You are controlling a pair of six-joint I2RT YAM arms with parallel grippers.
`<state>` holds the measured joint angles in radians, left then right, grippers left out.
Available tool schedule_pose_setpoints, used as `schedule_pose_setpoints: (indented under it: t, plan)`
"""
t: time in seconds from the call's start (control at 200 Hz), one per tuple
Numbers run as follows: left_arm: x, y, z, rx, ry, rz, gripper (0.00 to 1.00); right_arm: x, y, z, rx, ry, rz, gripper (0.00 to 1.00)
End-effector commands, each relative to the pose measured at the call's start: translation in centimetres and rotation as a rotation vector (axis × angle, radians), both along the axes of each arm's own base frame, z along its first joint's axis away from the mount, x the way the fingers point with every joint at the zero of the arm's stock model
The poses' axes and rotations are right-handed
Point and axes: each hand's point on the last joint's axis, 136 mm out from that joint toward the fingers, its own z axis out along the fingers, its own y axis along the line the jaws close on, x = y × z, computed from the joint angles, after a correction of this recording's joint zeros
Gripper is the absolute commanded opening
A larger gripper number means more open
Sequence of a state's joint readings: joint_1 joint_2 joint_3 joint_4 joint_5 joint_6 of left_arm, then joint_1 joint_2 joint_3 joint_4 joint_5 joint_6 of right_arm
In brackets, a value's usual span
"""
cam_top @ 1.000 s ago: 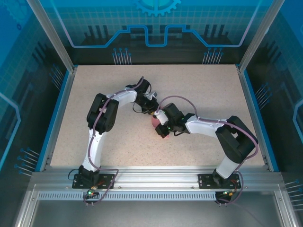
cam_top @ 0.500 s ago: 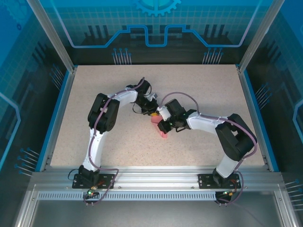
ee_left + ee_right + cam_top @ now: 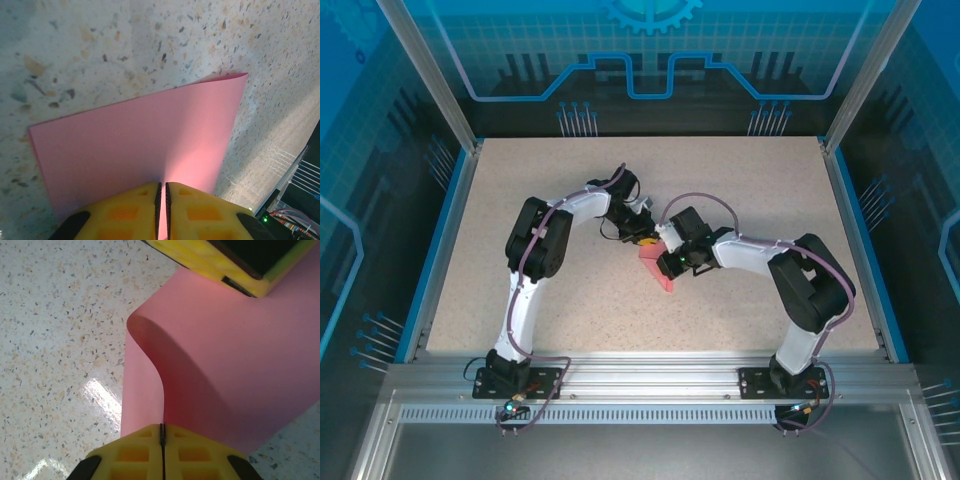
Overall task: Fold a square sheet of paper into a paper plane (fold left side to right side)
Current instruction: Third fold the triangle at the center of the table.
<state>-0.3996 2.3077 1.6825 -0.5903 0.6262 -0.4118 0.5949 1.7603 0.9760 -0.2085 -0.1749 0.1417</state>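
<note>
The square sheet of paper is pink-red and lies bent over itself at the middle of the table. In the left wrist view the sheet spreads flat ahead of my left gripper, which is shut and pressing down on top of it. My right gripper is shut on an edge of the sheet, which curls up and over in a rounded loop. The left gripper's yellow fingers show just beyond that loop. From above, the left gripper and right gripper sit almost together. The paper plane is not folded yet.
The speckled beige table stretches on all sides of the paper. Blue rails and aluminium posts edge it. Both arm bases are bolted at the near edge.
My right gripper has moved slightly forward and to the right, carrying its paper edge. More of the sheet now shows below the grippers. The left arm has held still.
</note>
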Motion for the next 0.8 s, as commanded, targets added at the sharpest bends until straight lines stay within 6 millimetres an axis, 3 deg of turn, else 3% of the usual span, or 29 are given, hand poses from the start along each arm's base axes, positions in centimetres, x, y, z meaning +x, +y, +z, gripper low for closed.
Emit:
schedule_pose_setpoints:
  t: [0.0, 0.795]
  plan:
    - [-1.4, 0.0, -2.0, 0.038, 0.063, -0.022, 0.14, 0.7, -0.4, -0.1, -0.019, 0.017, -0.036, 0.07]
    - [-1.4, -0.1, -2.1, 0.035, 0.068, -0.023, 0.14, 1.3, -1.2, -1.1, -0.056, 0.042, -0.085, 0.07]
